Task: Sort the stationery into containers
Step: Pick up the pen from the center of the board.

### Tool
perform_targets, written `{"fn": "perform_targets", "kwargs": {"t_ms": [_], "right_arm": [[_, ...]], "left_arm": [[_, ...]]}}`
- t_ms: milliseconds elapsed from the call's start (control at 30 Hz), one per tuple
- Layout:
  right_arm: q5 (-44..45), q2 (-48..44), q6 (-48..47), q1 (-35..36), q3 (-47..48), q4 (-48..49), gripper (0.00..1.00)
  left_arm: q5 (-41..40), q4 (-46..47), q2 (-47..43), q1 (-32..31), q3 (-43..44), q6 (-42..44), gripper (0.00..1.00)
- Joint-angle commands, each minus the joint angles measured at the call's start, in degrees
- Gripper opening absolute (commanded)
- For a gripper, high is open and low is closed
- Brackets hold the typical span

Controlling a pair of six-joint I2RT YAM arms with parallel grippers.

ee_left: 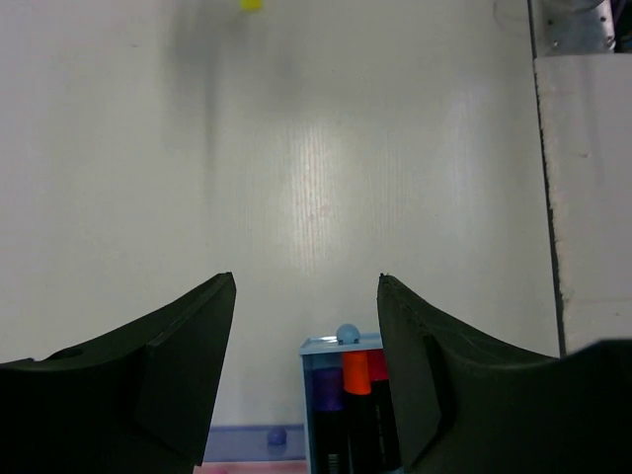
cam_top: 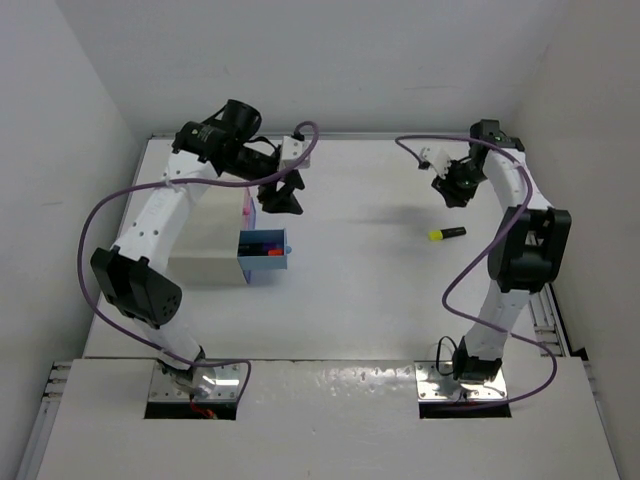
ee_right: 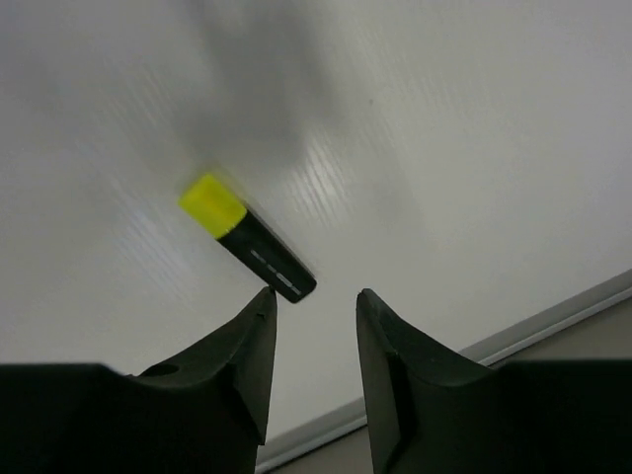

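Across the white table (cam_top: 360, 290), the largest thing is a white cabinet (cam_top: 205, 245) on the left side. The left arm (cam_top: 150, 230) rises from its near base, folds at a low elbow by the left edge and reaches forward over the cabinet. Its wrist turns inward, so the left tool (cam_top: 281, 194) hangs above the table just beyond the cabinet's front. In the wrist view this tool (ee_left: 306, 281) stands spread with nothing between its fingers. The right arm (cam_top: 520, 240) climbs along the right edge, bends at the far corner and drops its wrist back toward the middle. The right tool (cam_top: 455, 185) is raised off the surface there, its fingers parted and empty in its own view (ee_right: 316, 293). A light blue drawer (cam_top: 263, 262) juts out from the cabinet, below the left tool. It holds highlighters lying side by side, an orange cap (ee_left: 355, 372) and a purple cap (ee_left: 329, 390) among them. A yellow-capped highlighter (cam_top: 447, 234) lies loose on the table near the right tool, its black end just ahead of one fingertip (ee_right: 267, 296). A round blue piece (ee_left: 348, 333) sits at the drawer's front rim.
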Motion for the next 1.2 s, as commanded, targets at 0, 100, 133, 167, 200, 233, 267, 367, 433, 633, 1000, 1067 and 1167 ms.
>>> {"fn": "perform_targets", "kwargs": {"t_ms": [0,100,133,167,200,233,267,367,433,633,1000,1067,1167], "right_arm": [[2.14,3.12,-22.51,-1.36,2.31,-8.23,0.38],[3.46,5.49,-27.18,-2.42,2.31,-9.62,0.40],[3.64,6.02,-27.88,-2.68,2.48,-10.32,0.42],[3.90,6.63,-28.49,-2.77,2.66,-10.77,0.43],[3.81,7.68,-28.59,-2.86,2.49,-11.47,0.47],[3.81,8.13,-28.76,-3.03,2.31,-11.47,0.51],[3.73,8.39,-28.68,-3.12,1.79,-10.95,0.54],[1.71,9.01,-27.71,-3.30,-0.32,-7.44,0.59],[0.83,9.97,-27.80,-3.12,-0.68,-7.00,0.59],[1.44,12.44,-29.02,-2.07,-1.03,-6.20,0.54],[3.55,15.43,-31.83,-0.40,-3.84,-4.27,0.47],[4.51,15.43,-32.01,0.04,-5.33,-3.22,0.38],[3.47,14.64,-31.14,0.31,-6.57,-3.12,0.18]], "left_arm": [[7.52,1.86,-0.75,1.63,-0.53,-3.49,0.66],[9.19,3.18,-0.84,2.25,-2.81,-5.07,0.65],[9.46,3.62,-1.10,2.51,-3.52,-5.42,0.66],[9.72,4.15,-1.19,2.78,-3.96,-6.04,0.65],[9.55,4.76,-1.28,2.69,-4.57,-6.65,0.66],[9.03,7.12,-1.80,2.69,-6.32,-7.79,0.65],[8.33,8.79,-2.15,2.69,-7.38,-10.32,0.65],[6.92,11.62,-3.21,2.78,-10.20,-11.57,0.65],[6.74,12.15,-3.47,2.78,-10.64,-12.02,0.65],[5.86,12.94,-3.91,2.87,-11.61,-13.07,0.65],[4.54,21.90,-7.16,3.13,-15.83,-20.27,0.64],[4.28,22.17,-7.43,3.13,-16.00,-20.28,0.64],[4.28,22.17,-7.43,3.39,-16.09,-20.72,0.64]]}}
